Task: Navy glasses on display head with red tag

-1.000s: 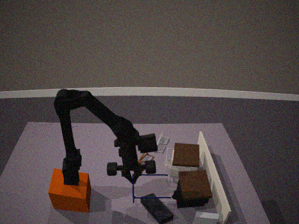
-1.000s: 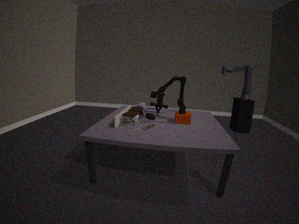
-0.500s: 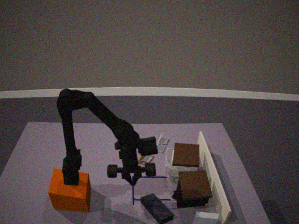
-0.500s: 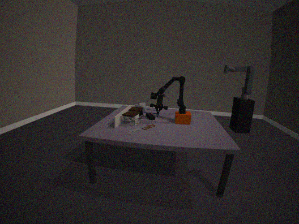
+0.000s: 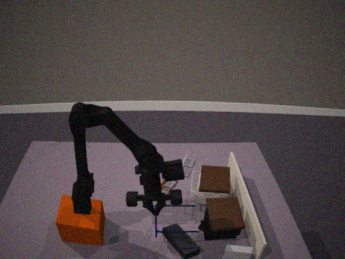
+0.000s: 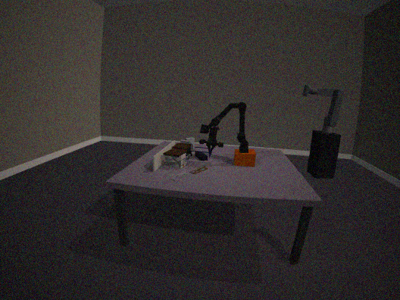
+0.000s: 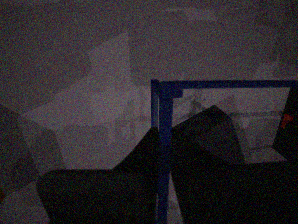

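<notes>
The big pale purple table [image 5: 131,157] [image 6: 227,185] holds up a bent black robot arm [image 5: 125,134] [image 6: 242,123]. Its black gripper [image 5: 157,212] [image 6: 210,153] [image 7: 160,132] pinches the thin navy glasses [image 5: 156,222] [image 7: 225,84] by one front corner (up off the table), temples pointing toward the dark head with a brown top [image 5: 223,216].

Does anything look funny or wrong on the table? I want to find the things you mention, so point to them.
Nothing looks spilled or broken. One slightly odd thing: the dark block [image 5: 181,241] [image 6: 201,155] lies slantwise, not lined up with the orange box [image 5: 80,225] [image 6: 245,158]. Maybe it's meant to.
</notes>
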Controlling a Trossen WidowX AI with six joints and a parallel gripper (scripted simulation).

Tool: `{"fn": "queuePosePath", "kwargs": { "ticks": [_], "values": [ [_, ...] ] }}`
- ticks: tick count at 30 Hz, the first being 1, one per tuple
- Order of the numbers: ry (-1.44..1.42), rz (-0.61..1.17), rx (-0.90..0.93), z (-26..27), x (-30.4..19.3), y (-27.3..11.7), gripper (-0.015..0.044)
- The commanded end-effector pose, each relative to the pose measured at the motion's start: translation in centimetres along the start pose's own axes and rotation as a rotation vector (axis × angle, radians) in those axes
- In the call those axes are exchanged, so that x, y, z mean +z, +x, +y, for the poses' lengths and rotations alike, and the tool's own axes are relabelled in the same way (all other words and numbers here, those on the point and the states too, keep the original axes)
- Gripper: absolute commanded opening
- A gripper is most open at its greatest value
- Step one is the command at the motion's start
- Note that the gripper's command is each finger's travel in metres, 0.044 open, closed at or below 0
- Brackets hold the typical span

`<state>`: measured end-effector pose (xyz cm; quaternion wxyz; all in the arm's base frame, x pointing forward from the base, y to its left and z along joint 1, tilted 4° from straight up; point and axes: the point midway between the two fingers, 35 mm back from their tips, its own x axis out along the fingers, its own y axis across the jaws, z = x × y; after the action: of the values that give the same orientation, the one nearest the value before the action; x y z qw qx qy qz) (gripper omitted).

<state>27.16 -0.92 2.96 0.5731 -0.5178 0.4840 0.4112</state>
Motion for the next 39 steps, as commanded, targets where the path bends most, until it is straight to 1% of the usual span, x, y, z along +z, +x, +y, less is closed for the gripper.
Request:
{"fn": "queuePosePath", "kwargs": {
  "ticks": [1, 39],
  "values": [
    [-0.001, 0.004, -0.014, -0.8, -0.1, 0.0, 0.0],
    [-0.001, 0.003, -0.004, -6.0, -0.1, 0.4, 0.0]
  ]
}}
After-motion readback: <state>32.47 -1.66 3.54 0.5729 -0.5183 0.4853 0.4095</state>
